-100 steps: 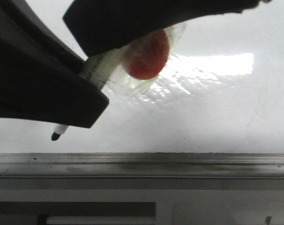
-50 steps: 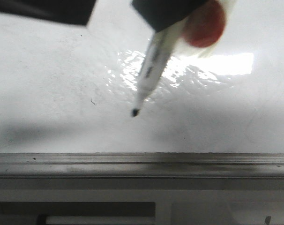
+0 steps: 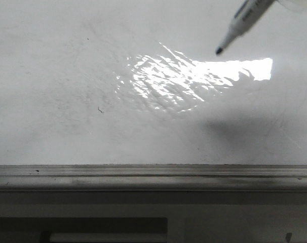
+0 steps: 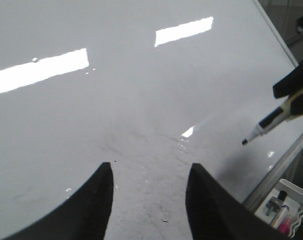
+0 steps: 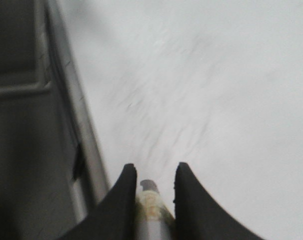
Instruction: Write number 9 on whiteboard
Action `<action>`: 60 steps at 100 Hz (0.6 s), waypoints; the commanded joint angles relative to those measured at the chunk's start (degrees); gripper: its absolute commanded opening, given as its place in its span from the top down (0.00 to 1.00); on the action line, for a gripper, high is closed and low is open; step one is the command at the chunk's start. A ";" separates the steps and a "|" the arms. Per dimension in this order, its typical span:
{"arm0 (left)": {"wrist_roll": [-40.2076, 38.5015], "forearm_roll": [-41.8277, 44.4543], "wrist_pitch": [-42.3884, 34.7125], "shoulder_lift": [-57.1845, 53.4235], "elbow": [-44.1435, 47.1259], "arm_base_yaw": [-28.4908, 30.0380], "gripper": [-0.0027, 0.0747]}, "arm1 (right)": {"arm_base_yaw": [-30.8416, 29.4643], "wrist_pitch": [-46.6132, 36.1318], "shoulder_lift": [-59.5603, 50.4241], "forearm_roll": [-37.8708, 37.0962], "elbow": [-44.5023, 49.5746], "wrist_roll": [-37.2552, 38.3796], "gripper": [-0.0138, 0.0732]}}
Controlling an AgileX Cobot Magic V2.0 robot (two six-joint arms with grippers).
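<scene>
A glossy, smudged whiteboard [image 3: 67, 101] is edged by a dull grey metal rail [image 3: 153, 177]; matt black gripper fingers [image 4: 99, 205] are seen.

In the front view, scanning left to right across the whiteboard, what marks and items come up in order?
On the whiteboard: tiny dark tick mark → bright glare patch → marker tip, hanging above the board at upper right. No number 9 is visible yet.
</scene>
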 commanded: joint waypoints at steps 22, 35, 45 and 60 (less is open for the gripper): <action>-0.73 -2.80 -2.04 -0.16 -1.33 1.80 0.93 | -5.46 -22.94 2.24 -0.06 4.25 0.44 0.89; -0.73 -2.80 -1.68 -0.16 -1.33 1.80 0.99 | -8.88 -22.58 4.84 1.25 3.16 0.44 0.89; -0.73 -2.80 -1.55 -0.16 -1.33 1.80 0.99 | -9.99 -23.55 6.30 2.06 3.13 0.44 0.89; -0.73 -2.80 -1.55 -0.16 -1.33 1.80 0.99 | -10.12 -22.59 9.67 2.41 2.56 0.44 0.89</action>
